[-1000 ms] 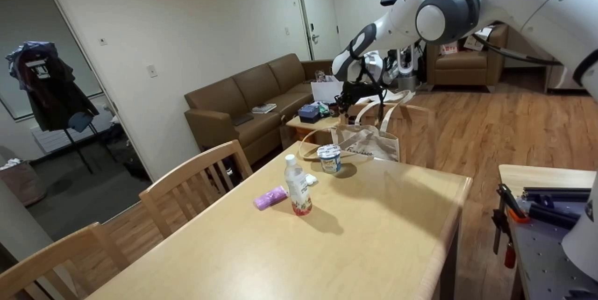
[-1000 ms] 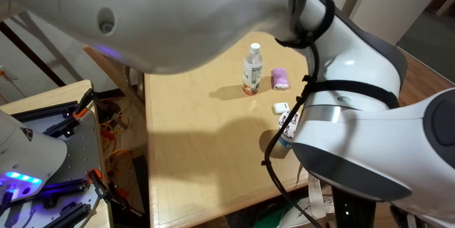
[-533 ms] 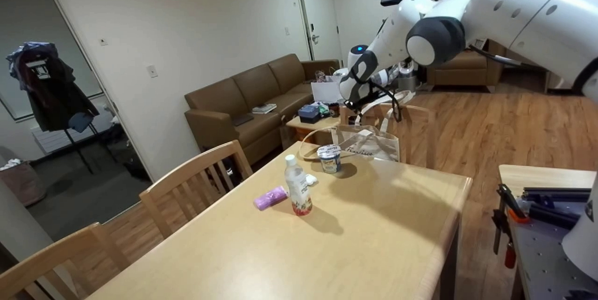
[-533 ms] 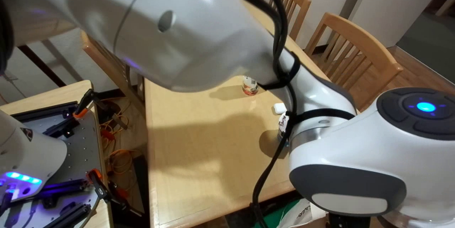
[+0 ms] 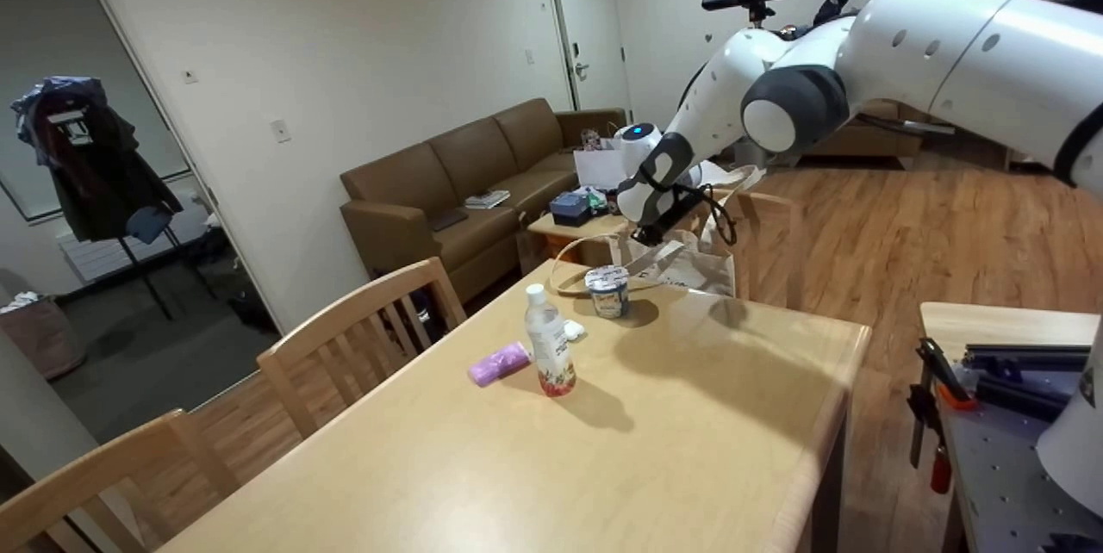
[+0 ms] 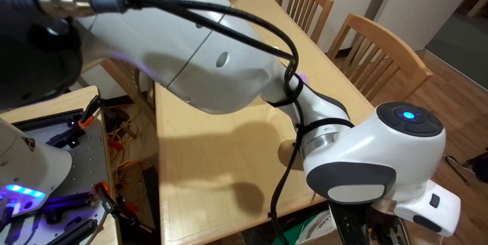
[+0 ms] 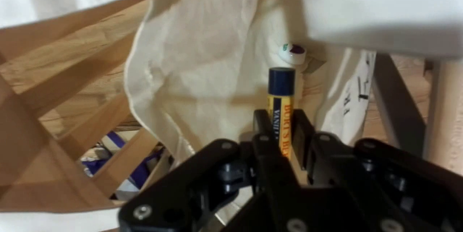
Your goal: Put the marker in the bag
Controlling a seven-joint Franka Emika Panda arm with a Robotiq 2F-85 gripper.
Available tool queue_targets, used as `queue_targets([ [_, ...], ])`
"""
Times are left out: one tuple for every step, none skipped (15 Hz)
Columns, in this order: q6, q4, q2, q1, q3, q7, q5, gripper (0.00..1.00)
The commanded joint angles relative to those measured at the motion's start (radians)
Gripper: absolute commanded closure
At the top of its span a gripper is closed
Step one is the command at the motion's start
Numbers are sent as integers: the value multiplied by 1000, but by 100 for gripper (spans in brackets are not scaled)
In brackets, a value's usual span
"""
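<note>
My gripper is shut on a yellow lip balm tube with a dark blue cap, lettered like a Burt's Bees stick. The cap end sticks out past the fingertips. No other marker-like thing shows. The beige canvas tote bag hangs beside the table's far end. In the wrist view its open cloth inside lies behind the tube. My gripper is over the bag's opening in an exterior view, where the tube is too small to see. The bag also shows at the bottom of an exterior view, partly behind the arm.
A white round object with a purple top lies in the bag. Bag straps loop near the table edge. A yogurt cup, a bottle, a purple pouch and a white case stand on the table.
The arm has shifted and its wrist has tilted. The hand has come down closer to the bag's opening. The bag's cloth has shifted slightly; the table items have not moved.
</note>
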Motion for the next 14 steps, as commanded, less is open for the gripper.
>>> queue_targets([
  [-119,82,19,-76,112,-191,-21,56],
  [-151,94,18,-89,127,-226,-16,50],
  [-179,109,21,-99,138,-258,-15,45],
  [-209,123,21,-111,148,-282,-9,39],
  [-234,139,22,-121,154,-299,-6,32],
  [-240,148,21,-129,152,-289,3,26],
  [-241,155,19,-137,150,-280,8,19],
  [-226,139,0,-155,160,-296,33,13],
  [-204,131,-14,-177,176,-300,55,5],
  [-185,122,-29,-204,196,-317,76,2],
  [-169,115,-45,-231,218,-336,99,0],
  [-151,104,-66,-265,247,-388,120,0],
  [-137,98,-80,-290,268,-431,135,0],
  [-131,93,-98,-319,295,-495,147,0],
])
